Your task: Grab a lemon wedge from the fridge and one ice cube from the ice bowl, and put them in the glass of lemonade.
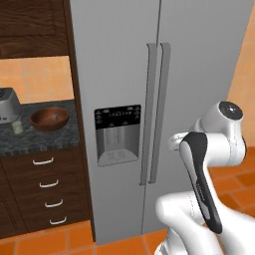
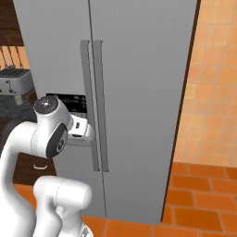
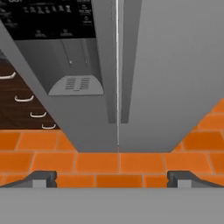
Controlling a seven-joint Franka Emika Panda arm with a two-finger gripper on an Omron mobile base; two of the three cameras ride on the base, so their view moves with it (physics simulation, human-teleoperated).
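Observation:
The fridge (image 1: 199,99) stands tall and silver-grey with both doors shut, its two long handles (image 1: 155,114) side by side and a black dispenser panel (image 1: 117,134) on the left door. The lemon wedge is hidden. On the dark counter at the left sit the reddish-brown ice bowl (image 1: 49,118) and the small glass of lemonade (image 1: 17,128). My gripper (image 3: 111,180) is open with nothing between its fingers. It hangs a short way in front of the fridge (image 3: 166,65), low down, facing the seam between the doors and the lower ends of the handles (image 3: 117,87).
A silver toaster (image 1: 7,104) stands at the counter's far left, with dark wood drawers (image 1: 50,184) below and a wall cupboard (image 1: 32,25) above. Orange floor tiles (image 3: 118,162) lie before the fridge. An orange tiled wall (image 2: 208,92) borders the fridge's right side.

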